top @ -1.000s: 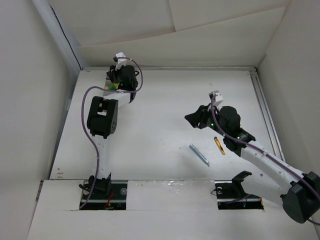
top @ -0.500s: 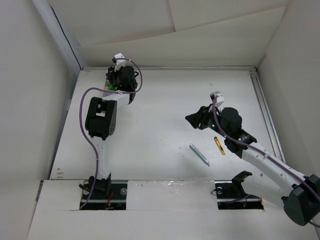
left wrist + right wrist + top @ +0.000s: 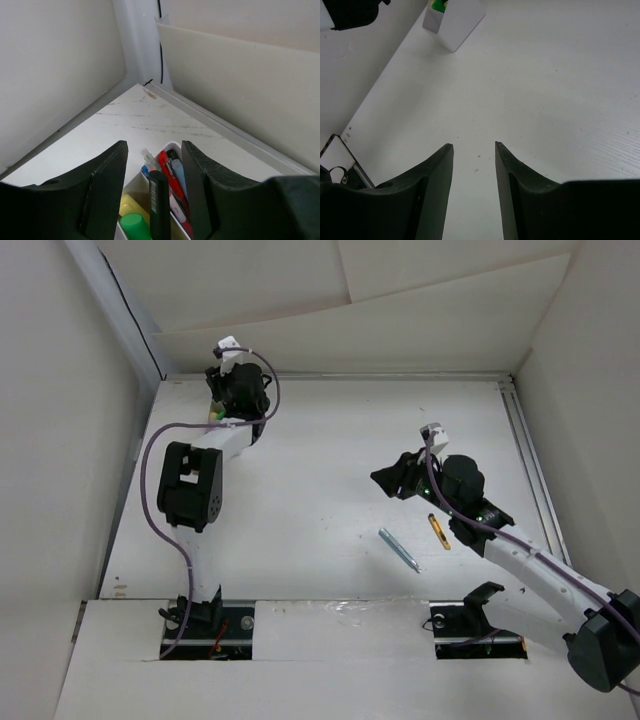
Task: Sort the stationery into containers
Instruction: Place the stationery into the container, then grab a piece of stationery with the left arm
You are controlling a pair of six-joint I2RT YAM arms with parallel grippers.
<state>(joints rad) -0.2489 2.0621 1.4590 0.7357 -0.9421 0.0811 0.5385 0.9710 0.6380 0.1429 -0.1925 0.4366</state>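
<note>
My left gripper (image 3: 154, 147) hangs open over the white container (image 3: 173, 144) in the table's far left corner. A black marker (image 3: 158, 207) stands upright between the fingers with a gap on each side. The box holds a red pen (image 3: 169, 174), a light blue pen (image 3: 179, 174), a yellow marker (image 3: 128, 204) and a green-capped marker (image 3: 133, 225). In the top view the arm covers most of the box. My right gripper (image 3: 382, 479) is open and holds nothing. A light blue pen (image 3: 400, 549) and a black-and-yellow pen (image 3: 439, 531) lie on the table beside the right arm.
The white enclosure walls stand close behind and to the left of the container (image 3: 455, 25). A metal rail (image 3: 528, 455) runs along the table's right edge. The arm bases (image 3: 205, 615) sit at the near edge.
The left gripper's jaws have widened around the black marker, and the left arm has shifted a little toward the back left corner. The right arm has not moved.
</note>
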